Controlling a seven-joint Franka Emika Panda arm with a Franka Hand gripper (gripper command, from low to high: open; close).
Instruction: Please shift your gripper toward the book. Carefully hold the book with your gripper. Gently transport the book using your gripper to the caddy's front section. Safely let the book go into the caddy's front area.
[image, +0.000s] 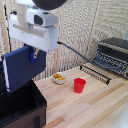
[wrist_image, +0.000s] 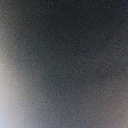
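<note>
Book clamped between closed fingers, raised above caddy

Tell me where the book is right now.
In the exterior view the book hangs at the left, held by the gripper, in the air just above the black caddy and well left of the red cup.

We see only a dark grey blur in the wrist view. In the exterior view the caddy is cut off by the edge, and the book perhaps hides the claw fingertips.
</note>
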